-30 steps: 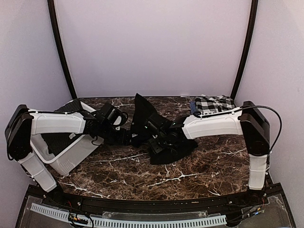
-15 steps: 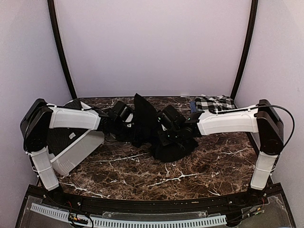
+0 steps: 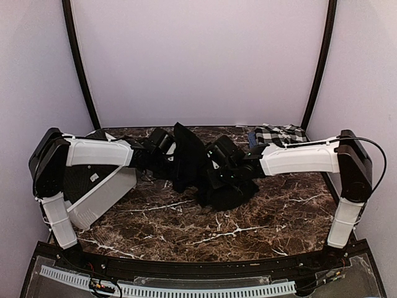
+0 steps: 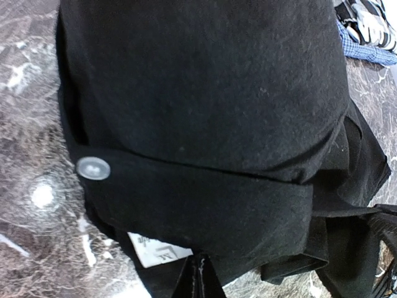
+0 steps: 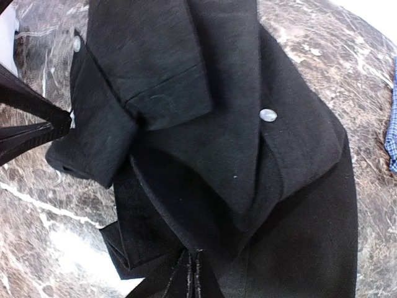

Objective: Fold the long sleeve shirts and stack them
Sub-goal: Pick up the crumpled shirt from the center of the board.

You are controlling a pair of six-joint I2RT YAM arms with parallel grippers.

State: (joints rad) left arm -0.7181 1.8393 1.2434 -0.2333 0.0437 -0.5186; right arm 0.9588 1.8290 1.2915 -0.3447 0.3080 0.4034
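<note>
White-shelled left arm [image 3: 93,152] and right arm [image 3: 298,158], bulky black joint housings well back from the wrists, thin black cable [image 3: 381,155] looping over the right elbow, black tapered fingertips [image 5: 186,282].

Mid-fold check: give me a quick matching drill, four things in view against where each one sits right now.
Things:
1. black shirt
2. checked shirt
3. bin
4. pale button

Places:
A. far right corner of the table
B. sewn on the black shirt
C. left edge, tilted
D. bunched at the centre

Pairs: 1-D, 2-A, 3-C, 4-B
</note>
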